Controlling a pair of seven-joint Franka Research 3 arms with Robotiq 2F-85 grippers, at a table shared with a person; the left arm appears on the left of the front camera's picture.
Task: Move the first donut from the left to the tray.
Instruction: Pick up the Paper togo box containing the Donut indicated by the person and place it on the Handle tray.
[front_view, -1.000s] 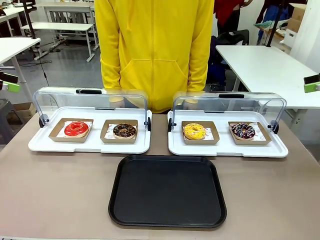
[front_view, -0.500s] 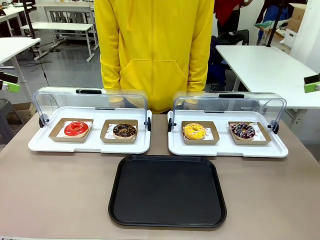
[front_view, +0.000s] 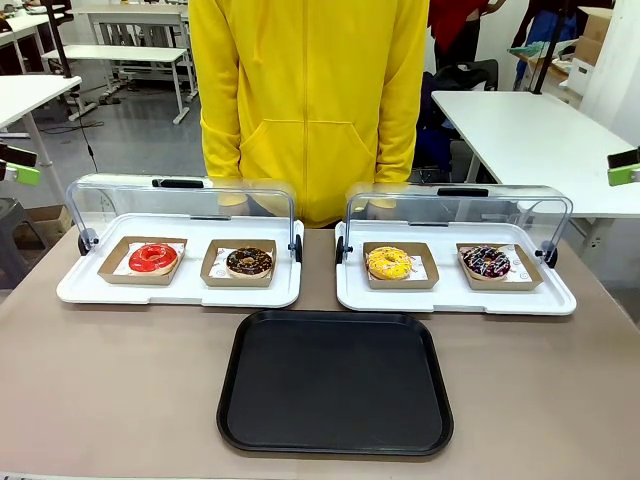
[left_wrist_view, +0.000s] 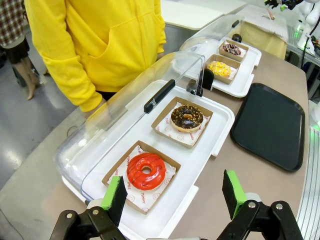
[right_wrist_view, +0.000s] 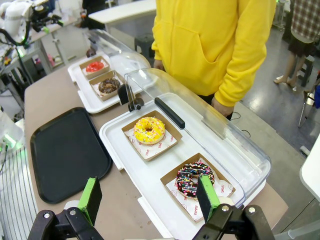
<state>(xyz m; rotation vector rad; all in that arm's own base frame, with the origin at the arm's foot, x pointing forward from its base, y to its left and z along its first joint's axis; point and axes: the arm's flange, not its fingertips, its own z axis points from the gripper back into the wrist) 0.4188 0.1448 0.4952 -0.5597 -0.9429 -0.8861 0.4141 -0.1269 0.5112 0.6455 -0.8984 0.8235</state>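
Observation:
The red-iced ring donut (front_view: 153, 257) lies in its brown cardboard holder at the left end of the left white tray (front_view: 80, 288); in the left wrist view the red donut (left_wrist_view: 146, 170) is just ahead of my left gripper (left_wrist_view: 175, 197), which is open and empty. The black tray (front_view: 335, 382) lies bare at the table's near middle, and the same black tray (left_wrist_view: 270, 125) is off to the right. My right gripper (right_wrist_view: 148, 197) hangs open above the right white tray (right_wrist_view: 120, 150), with the black tray (right_wrist_view: 67, 152) to its left.
A chocolate donut (front_view: 249, 262) shares the left tray; a yellow donut (front_view: 388, 263) and a sprinkled chocolate donut (front_view: 486, 262) sit in the right tray. Both clear domed lids (front_view: 180, 200) stand raised behind them. A person in a yellow hoodie (front_view: 310, 100) stands at the far edge.

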